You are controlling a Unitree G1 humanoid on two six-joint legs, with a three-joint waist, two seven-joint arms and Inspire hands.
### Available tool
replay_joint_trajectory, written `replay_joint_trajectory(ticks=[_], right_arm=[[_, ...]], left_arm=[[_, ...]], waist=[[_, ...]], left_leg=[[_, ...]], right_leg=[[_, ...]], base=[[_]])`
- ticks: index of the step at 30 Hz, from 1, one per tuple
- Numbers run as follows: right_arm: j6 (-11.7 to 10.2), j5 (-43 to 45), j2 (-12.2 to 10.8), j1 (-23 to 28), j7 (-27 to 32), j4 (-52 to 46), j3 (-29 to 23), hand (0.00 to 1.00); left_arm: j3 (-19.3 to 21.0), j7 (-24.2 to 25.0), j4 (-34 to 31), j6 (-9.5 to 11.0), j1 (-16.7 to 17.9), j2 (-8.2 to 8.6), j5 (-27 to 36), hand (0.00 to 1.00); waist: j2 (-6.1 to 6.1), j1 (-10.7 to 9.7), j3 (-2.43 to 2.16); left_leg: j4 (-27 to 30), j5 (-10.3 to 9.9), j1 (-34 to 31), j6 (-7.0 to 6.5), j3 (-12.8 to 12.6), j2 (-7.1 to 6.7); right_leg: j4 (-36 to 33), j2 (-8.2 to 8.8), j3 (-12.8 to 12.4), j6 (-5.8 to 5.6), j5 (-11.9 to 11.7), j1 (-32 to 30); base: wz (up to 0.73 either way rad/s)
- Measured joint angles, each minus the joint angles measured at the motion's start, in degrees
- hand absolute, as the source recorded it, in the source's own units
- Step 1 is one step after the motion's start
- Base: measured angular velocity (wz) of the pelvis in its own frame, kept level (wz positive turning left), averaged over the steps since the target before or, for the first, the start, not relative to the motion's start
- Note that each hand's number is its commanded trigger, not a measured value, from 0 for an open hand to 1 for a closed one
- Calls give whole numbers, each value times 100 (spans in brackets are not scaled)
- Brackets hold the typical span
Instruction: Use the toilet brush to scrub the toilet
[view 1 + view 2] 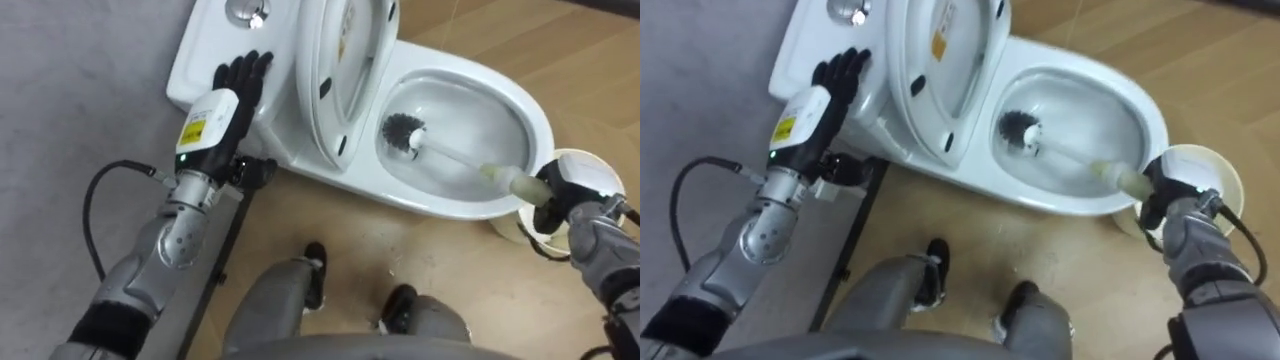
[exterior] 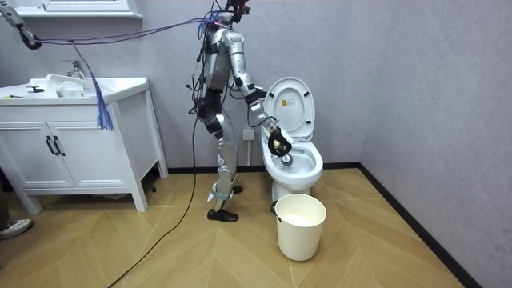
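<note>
A white toilet (image 1: 500, 110) stands before me with its seat and lid (image 1: 345, 60) raised. A toilet brush with a black bristle head (image 1: 402, 133) and a pale handle (image 1: 470, 165) reaches into the bowl, the head against the bowl's inner wall on the tank side. My right hand (image 1: 555, 195) is shut on the handle's end at the bowl's front rim. My left hand (image 1: 238, 85) lies flat with straight fingers on top of the tank (image 1: 200, 50). In the room view I stand beside the toilet (image 2: 292, 152), leaning over it.
A cream bucket (image 2: 301, 226) stands on the wood floor in front of the toilet, right by my right hand (image 1: 1175, 205). A white vanity with a sink (image 2: 72, 136) stands at the room view's left. The grey wall is just behind the tank.
</note>
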State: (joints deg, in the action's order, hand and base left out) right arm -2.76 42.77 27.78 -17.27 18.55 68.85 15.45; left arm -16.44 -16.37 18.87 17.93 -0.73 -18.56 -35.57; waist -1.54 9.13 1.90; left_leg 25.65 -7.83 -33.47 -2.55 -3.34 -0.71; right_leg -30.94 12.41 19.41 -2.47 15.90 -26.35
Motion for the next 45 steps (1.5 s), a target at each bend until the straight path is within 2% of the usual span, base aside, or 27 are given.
replay_joint_trajectory(ticks=[4,7,11,14,18,20,21,22,24,26,28,31,33,35,37,40,42,45], right_arm=[[243,4,45,-132,17,-7,179,100],[396,-54,181,-453,152,-7,376,100],[433,-486,243,-571,237,0,582,100],[462,-939,271,-655,252,0,567,100],[502,-771,270,-708,311,-46,451,100],[587,-487,273,-691,309,-188,500,100],[663,-339,270,-694,305,-276,609,100],[713,-220,261,-696,305,-317,646,100],[947,85,239,-635,269,-628,928,100],[1138,271,197,-480,193,-986,1008,100],[1397,471,164,-181,23,-1666,1023,100],[1542,508,145,-2,-107,-2049,1035,100],[1546,493,119,8,-121,-2090,1038,100],[1546,379,125,-27,-85,-1990,1070,100],[1489,-91,165,-265,52,-1520,1198,100],[1333,-849,192,-460,148,-1103,1236,100],[1085,-1311,178,-572,220,-814,1011,100],[969,-1372,222,-762,245,-714,770,100]], left_arm=[[-73,-255,0,1,-127,-71,3,0],[-180,-470,4,-4,-240,-72,6,0],[-242,-647,25,-4,-256,-138,-2,0],[-245,-872,9,-4,-259,-323,-4,0],[-240,-1082,16,-153,-256,-345,-352,0],[-249,-1112,16,-174,-264,-344,-348,0],[-279,-1133,20,-211,-278,-344,-346,0],[-291,-1150,20,-232,-281,-345,-348,0],[-298,-1193,21,-260,-281,-365,-345,0],[-312,-1243,23,-270,-271,-372,-343,0],[-316,-1356,55,-270,-217,-414,-343,0],[-399,-1518,158,-289,-197,-504,-342,0],[-424,-1661,204,-327,-154,-552,-328,0],[-482,-1711,204,-408,-161,-552,-278,0],[-568,-1740,201,-492,-174,-553,-235,0],[-641,-1817,182,-510,-199,-555,-118,0],[-652,-1843,173,-554,-193,-546,-123,0],[-640,-1839,65,-680,-191,-569,-123,0]], waist=[[-59,164,0],[-187,229,41],[-243,248,74],[-260,224,69],[-278,222,68],[-307,221,48],[-281,232,65],[-311,238,45],[-300,242,52],[-306,255,47],[-322,254,37],[-321,259,37],[-325,271,34],[-338,293,27],[-342,314,26],[-337,343,30],[-324,276,38],[-236,205,91]], left_leg=[[1,84,-297,-32,-137,-14],[36,143,-508,-25,-138,-27],[38,170,-564,3,-126,-34],[82,164,-739,26,-163,-12],[213,168,-883,32,-170,-6],[211,169,-881,32,-171,0],[214,169,-877,32,-178,9],[218,169,-877,32,-180,11],[217,167,-878,35,-182,13],[193,157,-875,52,-172,60],[208,129,-854,94,-151,169],[181,106,-782,128,-161,236],[176,88,-781,159,-178,302],[175,96,-784,173,-169,310],[198,101,-784,178,-177,308],[185,104,-800,180,-193,297],[157,114,-790,171,-202,225],[168,124,-805,153,-255,142]], right_leg=[[-207,65,-154,19,-12,-460],[-348,123,-132,68,6,-728],[-401,132,-106,100,70,-789],[-515,134,-112,140,130,-982],[-598,153,-60,177,172,-1076],[-580,145,-65,176,181,-1074],[-575,133,-71,176,181,-1073],[-569,127,-74,176,181,-1072],[-557,109,-70,177,181,-1071],[-451,30,-63,184,138,-1034],[-248,-102,12,218,54,-904],[-108,-204,-15,236,6,-809],[-72,-278,-41,264,-24,-806],[-72,-290,-42,273,-19,-808],[-107,-277,-43,290,-11,-811],[-137,-252,-56,294,5,-841],[-215,-153,-56,271,65,-887],[-448,-35,-138,248,151,-1029]], base=[[-14],[3],[7],[4],[3],[2],[-3],[-6],[-2],[-4],[-12],[-13],[-14],[-2],[0],[4],[10],[3]])
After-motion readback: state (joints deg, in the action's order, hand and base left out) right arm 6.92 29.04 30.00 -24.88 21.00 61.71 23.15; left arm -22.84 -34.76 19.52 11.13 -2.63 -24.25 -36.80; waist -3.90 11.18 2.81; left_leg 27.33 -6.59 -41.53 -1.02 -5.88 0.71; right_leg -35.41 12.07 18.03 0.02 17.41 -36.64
